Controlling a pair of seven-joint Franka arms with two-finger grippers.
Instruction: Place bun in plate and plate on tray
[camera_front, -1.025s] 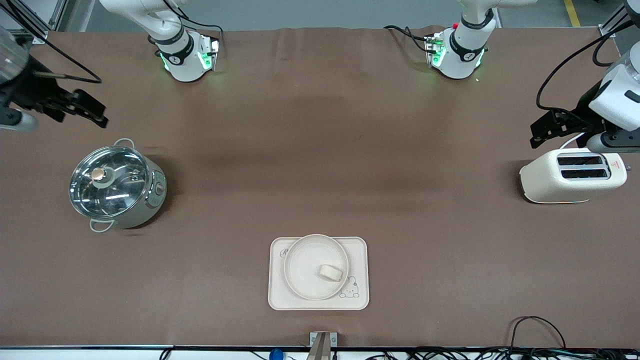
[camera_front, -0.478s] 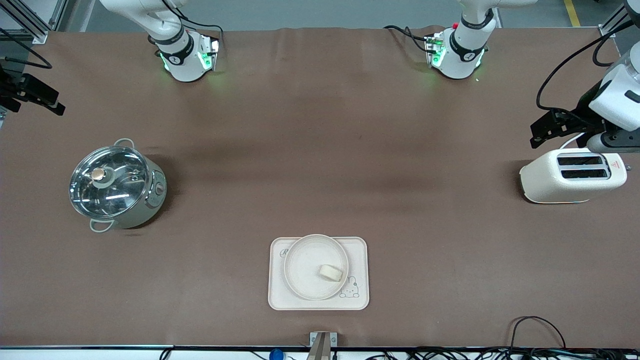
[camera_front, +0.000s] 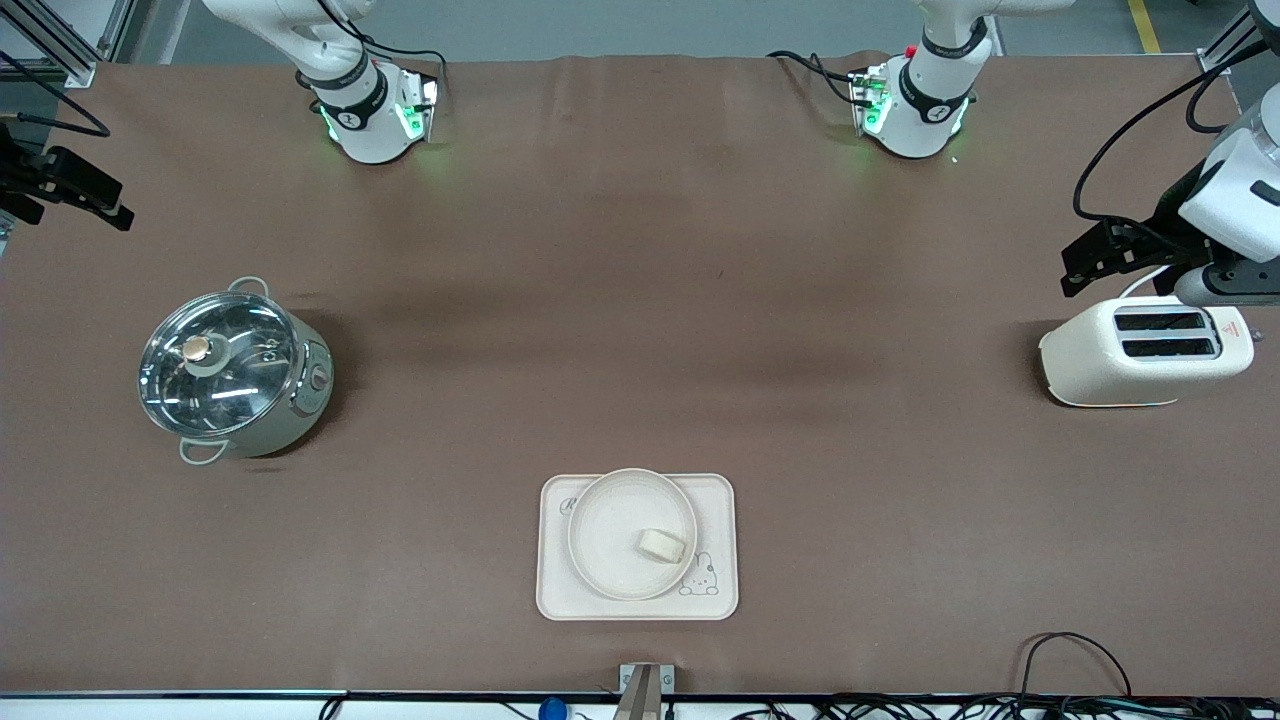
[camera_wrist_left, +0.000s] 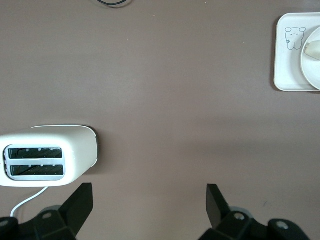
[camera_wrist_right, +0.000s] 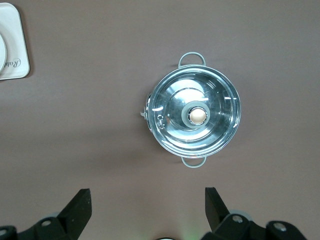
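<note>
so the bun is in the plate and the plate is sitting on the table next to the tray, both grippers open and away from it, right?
Not quite. The front view shows the plate sitting on the tray, not beside it. The rest holds: the bun lies in the plate, and the left gripper and right gripper are open, far from it at the table's ends.

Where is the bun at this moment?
In the front view, the bun lies in the plate, toward the rim nearest the rabbit drawing; the plate sits on the tray.
</note>
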